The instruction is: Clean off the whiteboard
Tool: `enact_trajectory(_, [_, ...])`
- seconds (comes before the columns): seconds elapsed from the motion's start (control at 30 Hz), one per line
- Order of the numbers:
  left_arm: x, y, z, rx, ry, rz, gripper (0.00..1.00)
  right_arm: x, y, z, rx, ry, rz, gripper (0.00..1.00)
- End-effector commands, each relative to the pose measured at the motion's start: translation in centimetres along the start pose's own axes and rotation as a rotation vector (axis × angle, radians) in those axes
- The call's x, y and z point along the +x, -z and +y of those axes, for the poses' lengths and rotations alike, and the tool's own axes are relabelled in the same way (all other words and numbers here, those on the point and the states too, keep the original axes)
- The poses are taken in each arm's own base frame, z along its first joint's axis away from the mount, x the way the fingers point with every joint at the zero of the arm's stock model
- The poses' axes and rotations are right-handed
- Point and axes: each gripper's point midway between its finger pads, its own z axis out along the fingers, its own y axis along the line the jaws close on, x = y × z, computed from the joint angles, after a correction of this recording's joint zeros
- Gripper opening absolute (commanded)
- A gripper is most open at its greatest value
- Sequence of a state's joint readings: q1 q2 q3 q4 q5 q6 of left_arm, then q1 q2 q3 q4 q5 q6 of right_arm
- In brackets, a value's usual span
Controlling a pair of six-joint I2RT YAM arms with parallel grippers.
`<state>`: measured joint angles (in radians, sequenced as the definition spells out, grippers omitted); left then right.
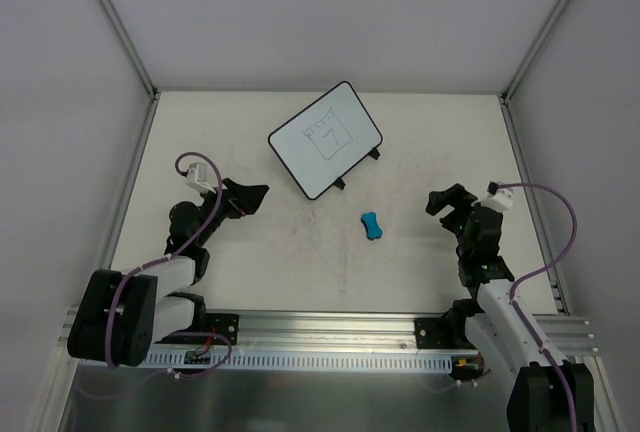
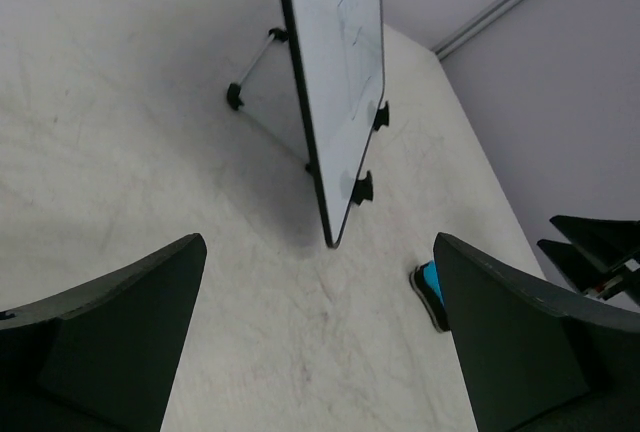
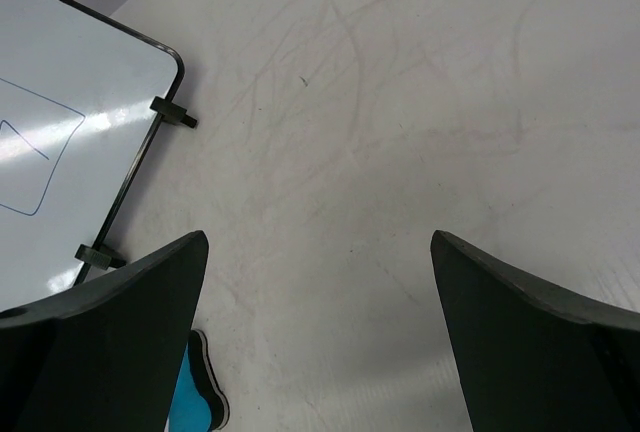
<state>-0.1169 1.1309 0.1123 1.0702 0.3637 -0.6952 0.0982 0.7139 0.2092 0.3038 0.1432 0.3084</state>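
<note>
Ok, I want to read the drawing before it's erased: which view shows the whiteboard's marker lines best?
Top external: the whiteboard faces that camera, so all the marker lines show. Left wrist sees it nearly edge-on, lines faint and squeezed. Right wrist catches only one corner with part of the drawing.

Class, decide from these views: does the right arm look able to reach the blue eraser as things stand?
Probably yes: the right gripper is open, the blue eraser lies on the table to its left, with nothing between; the whiteboard stands farther back.

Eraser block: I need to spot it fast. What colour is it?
Bright blue; the eraser block shows best in the top external view.
</note>
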Motion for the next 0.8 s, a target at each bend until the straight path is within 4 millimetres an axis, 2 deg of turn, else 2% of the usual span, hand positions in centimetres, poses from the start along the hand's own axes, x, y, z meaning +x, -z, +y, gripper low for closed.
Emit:
enact_trajectory(0.0, [-5.6, -1.7, -5.5, 0.229, -0.096, -0.159, 0.99, -2.5, -0.3, 2.4, -0.072, 0.005, -0.059, 0.99])
enact_trajectory(0.23, [-6.3, -4.5, -6.5, 0.322, -0.065, -0.140, 0.98, -2.4, -0.4, 2.6, -0.082, 0.009, -0.049, 0.99])
enact_trajectory(0.37, [-6.2, -6.3, -5.7, 0.318, -0.038, -0.120, 0.92, -2.6, -0.4, 2.7, -0.086, 0.010, -0.053, 0.99])
enact_trajectory(0.47, [-6.5, -7.0, -5.0, 0.287, -0.027, -0.134, 0.92, -2.5, -0.3, 2.7, -0.087, 0.010, -0.051, 0.99])
enact_trajectory(0.77, [-7.2, -9.4, -5.4, 0.322, -0.032, -0.117, 0.89, -2.5, -0.5, 2.9, -0.093, 0.010, -0.041, 0.99])
